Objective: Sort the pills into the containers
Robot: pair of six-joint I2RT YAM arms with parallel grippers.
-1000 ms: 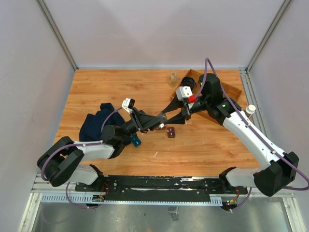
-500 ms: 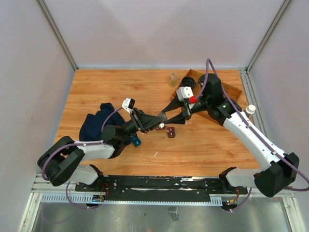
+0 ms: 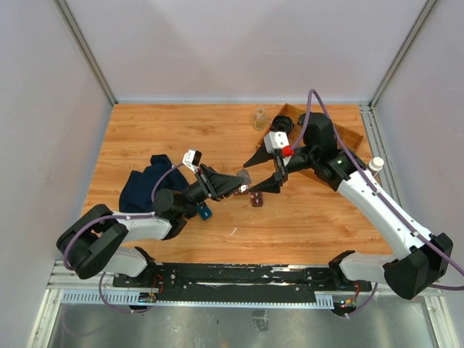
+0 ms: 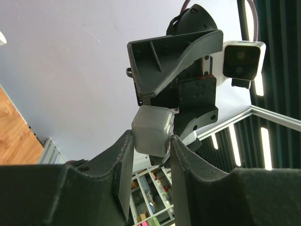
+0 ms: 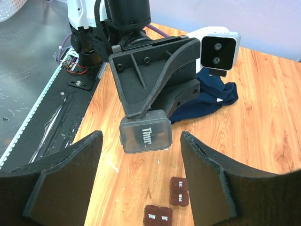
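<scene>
Left gripper (image 4: 151, 141): clamped on a translucent "Thur." case (image 5: 145, 136), held aloft mid-scene. Right gripper (image 3: 259, 172): spread wide, flanking it, not touching. Brown containers (image 5: 179, 190): on the table (image 3: 145, 130) just near of it. I see no pills, so I judge sorting barely begun.

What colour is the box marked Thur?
Translucent pale grey; the box shows best in the right wrist view.

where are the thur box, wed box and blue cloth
thur box (image 5: 144, 137): right wrist view, labelled face
wed box (image 5: 180, 198): right wrist view, its lid
blue cloth (image 3: 139, 187): top view, its middle
</scene>
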